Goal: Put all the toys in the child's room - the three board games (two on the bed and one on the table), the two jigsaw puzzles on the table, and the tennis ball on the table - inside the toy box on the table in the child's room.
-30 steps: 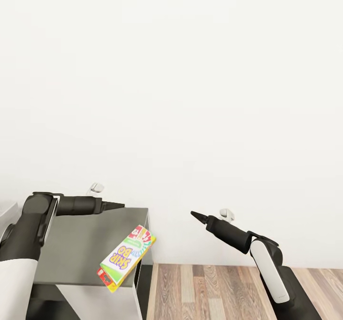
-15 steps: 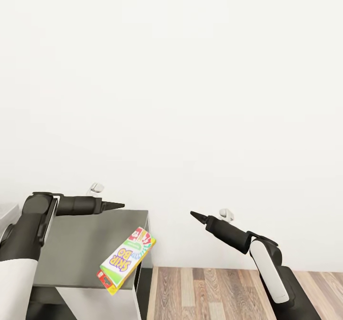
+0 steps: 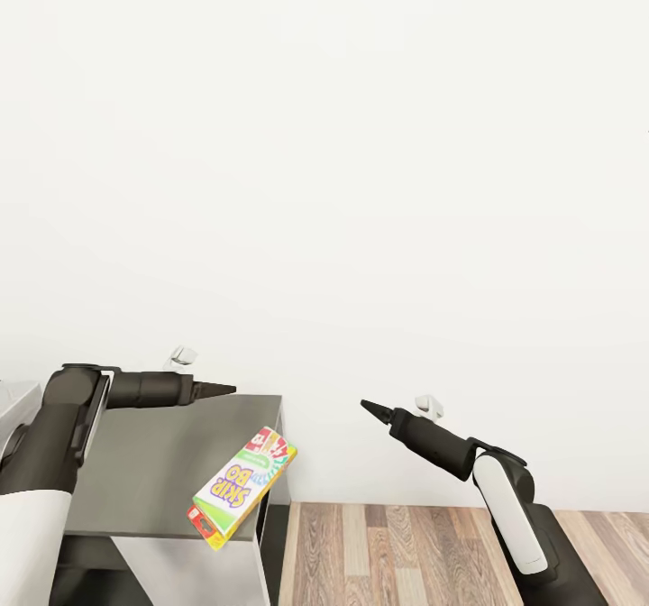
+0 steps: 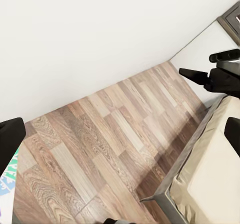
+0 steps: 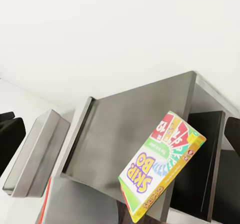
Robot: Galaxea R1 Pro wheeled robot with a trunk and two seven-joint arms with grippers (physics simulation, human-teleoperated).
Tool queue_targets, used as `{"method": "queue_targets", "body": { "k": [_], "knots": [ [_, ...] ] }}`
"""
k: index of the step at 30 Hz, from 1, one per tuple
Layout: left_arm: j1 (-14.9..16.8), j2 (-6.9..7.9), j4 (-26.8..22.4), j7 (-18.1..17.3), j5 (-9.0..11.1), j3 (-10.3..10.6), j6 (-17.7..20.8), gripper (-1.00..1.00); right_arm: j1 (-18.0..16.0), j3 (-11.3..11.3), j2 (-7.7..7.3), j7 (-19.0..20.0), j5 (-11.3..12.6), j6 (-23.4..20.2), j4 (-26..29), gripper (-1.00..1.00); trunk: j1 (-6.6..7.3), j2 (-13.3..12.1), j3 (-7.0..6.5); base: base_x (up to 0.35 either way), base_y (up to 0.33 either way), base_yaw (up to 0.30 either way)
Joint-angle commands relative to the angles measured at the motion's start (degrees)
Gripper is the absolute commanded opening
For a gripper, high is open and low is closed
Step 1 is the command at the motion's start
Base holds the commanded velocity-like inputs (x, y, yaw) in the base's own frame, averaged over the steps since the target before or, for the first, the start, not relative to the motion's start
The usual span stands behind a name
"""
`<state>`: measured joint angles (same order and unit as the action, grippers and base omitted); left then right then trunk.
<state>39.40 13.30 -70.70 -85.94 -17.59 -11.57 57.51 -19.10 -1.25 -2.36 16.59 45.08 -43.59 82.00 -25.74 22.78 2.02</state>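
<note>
One board game, the white-green "SKIP-BO" box, lies tilted over the front corner of a dark grey flat top, partly overhanging it. The right wrist view shows the same box at that edge. My left gripper hovers above the grey top, behind the box and apart from it. Its fingers stand wide apart, empty. My right gripper hangs in the air to the right of the box, pointing toward it, its fingers also spread and empty. A light-grey tray-like bin, apparently the toy box, sits to the left of the grey top.
A plain white wall is close ahead. Wood-plank floor runs to the right of the grey unit, which has a dark opening under its top. The left wrist view shows the bed's corner with a beige mattress and grey frame.
The SKIP-BO box has stayed as it lay at the corner of the grey top. Both arms have stayed almost where they were.
</note>
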Motion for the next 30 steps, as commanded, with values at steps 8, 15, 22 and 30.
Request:
{"method": "queue_targets", "body": {
  "k": [8, 15, 22, 30],
  "knots": [
    [0.1, -0.03, -0.1, -0.5, -0.6, -0.1, 0.6, 1.00, 0.2, 0.3, -0.32, 0.4, 0.2, -0.3, 0.7, 1.00, -0.04, 0.1, 0.14, 0.000, 0.000, 0.000],
    [0.1, -0.02, -0.1, -0.5, -0.6, -0.1, 0.6, 1.00, 0.2, 0.2, -0.02, 0.3, 0.1, -0.3, 0.4, 1.00, -0.04, 0.1, 0.14, 0.000, 0.000, 0.000],
    [0.1, -0.07, -0.1, -0.6, -0.4, 0.0, 0.6, 1.00, 0.2, 0.0, 0.19, 0.1, 0.1, -0.2, -0.5, 1.00, -0.04, 0.1, 0.14, -0.002, 0.002, 0.000],
    [0.1, -0.10, -0.1, -0.6, -0.2, 0.1, 0.6, 1.00, -0.8, 0.6, -0.27, 0.2, 0.6, -0.3, -8.2, 1.00, -0.04, 0.1, 0.14, -0.066, 0.118, 0.000]
  ]
}}
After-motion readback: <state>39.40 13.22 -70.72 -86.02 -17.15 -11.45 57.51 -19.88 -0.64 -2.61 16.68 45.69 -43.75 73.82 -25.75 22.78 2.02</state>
